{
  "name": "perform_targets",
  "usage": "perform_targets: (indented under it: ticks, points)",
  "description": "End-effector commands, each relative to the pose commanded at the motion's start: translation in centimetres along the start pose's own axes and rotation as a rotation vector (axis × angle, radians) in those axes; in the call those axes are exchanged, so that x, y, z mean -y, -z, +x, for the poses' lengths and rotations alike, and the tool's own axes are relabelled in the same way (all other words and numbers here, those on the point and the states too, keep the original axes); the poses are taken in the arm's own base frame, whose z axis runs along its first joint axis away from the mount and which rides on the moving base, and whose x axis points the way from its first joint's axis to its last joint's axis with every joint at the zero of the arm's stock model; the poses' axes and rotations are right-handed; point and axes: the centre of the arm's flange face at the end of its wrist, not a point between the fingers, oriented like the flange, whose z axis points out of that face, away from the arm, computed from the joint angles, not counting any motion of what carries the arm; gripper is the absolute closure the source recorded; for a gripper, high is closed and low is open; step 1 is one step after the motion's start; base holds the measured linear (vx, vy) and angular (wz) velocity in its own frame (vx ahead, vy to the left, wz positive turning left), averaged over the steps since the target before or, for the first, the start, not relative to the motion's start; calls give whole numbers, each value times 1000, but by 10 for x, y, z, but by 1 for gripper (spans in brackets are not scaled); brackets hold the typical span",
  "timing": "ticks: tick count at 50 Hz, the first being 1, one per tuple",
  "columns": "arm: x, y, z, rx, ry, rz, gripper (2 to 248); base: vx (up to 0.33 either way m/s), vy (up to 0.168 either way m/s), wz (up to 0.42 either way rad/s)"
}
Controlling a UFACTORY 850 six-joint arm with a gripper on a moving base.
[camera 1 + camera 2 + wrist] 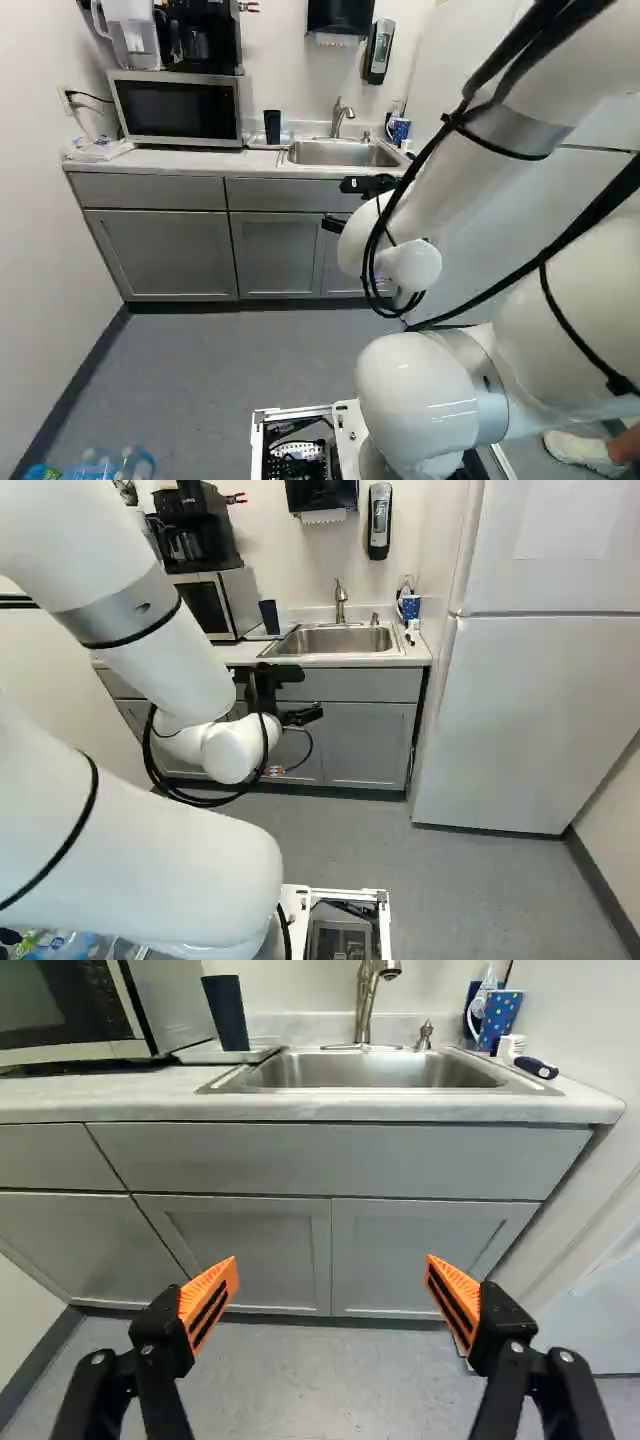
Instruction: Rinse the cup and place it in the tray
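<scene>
My gripper (301, 715) hangs in front of the sink cabinet, well short of the counter. In the wrist view the gripper (332, 1285) is open, its orange-padded fingers wide apart with nothing between them. A dark blue cup (227, 1013) stands left of the sink in the left base view, on or against a flat pale tray (222, 1053) beside the microwave. Beyond the basin's other side is a blue dotted cup (499, 1020). The steel sink (375, 1072) has an upright faucet (367, 1000) behind it.
A microwave (176, 108) with a coffee maker (203, 35) on top stands on the counter (120, 1097). A tall white fridge (530, 720) rises right of the sink. Plastic bottles (105, 467) lie low near the base. A person's shoe (580, 452) shows near the arm.
</scene>
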Motion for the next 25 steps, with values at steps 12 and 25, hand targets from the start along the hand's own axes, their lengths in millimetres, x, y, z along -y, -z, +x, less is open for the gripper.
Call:
perform_targets:
  ticks: [12,25]
  points:
    - [1,4,-5,-9,1,3,3,0,0,0]
    - [1,5,-6,-11,2,4,3,0,0,0]
